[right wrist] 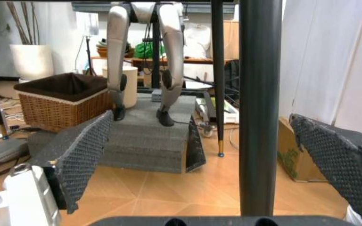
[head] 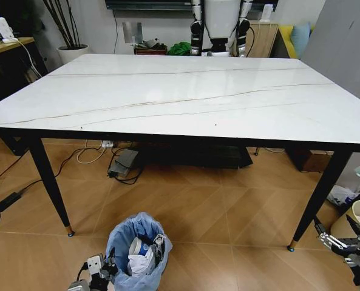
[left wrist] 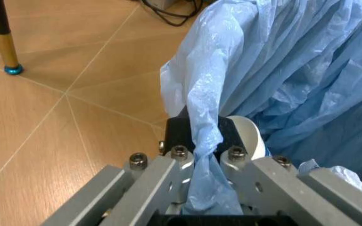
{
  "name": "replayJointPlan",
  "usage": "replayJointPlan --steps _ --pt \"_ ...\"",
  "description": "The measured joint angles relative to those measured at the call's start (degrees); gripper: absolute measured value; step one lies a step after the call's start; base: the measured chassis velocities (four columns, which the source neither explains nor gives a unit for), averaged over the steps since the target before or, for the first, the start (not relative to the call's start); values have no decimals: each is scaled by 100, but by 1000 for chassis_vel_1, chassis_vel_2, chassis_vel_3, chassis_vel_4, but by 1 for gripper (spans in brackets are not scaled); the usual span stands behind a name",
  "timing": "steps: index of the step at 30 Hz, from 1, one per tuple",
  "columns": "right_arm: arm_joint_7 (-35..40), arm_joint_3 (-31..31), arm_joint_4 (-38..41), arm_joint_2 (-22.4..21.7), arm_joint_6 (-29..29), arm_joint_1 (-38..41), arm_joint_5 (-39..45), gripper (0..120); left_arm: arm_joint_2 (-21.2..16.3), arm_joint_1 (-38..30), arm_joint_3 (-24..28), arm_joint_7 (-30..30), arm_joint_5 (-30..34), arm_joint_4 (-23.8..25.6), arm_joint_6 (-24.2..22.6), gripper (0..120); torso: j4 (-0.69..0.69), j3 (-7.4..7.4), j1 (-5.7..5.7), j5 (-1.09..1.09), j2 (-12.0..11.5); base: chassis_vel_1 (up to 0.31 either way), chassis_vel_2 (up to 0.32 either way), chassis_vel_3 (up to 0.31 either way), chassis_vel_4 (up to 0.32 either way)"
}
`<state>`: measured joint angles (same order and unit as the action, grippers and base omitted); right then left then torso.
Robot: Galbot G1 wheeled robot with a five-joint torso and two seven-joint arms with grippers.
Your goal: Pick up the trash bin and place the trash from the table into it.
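Left gripper [left wrist: 197, 188], nearest the cam, has its fingers [left wrist: 152, 181] clamped on a fold of the blue bag [left wrist: 282, 70] at the bin [head: 137, 251] rim. Bin sits on the floor at near left, in front of the table [head: 180, 97], w/ trash [head: 144, 254] already inside. Likely light, but the bag is thin, slippery, tears easily; a hold taking in the stiff rim looks safer than film alone. Right gripper [head: 343, 242] hangs low at near right, fingers [right wrist: 80, 157] spread, empty. No readable labels.
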<state>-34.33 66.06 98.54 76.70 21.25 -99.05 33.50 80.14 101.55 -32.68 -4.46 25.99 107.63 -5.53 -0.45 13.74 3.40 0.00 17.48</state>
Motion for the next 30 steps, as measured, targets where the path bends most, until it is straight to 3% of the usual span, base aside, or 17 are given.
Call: replayJointPlan --steps 30 --pt "0 0 0 0 0 0 0 100 22 -42 3 -16 -1 27 -20 0 0 -432 -175 0 -609 0 0 0 0"
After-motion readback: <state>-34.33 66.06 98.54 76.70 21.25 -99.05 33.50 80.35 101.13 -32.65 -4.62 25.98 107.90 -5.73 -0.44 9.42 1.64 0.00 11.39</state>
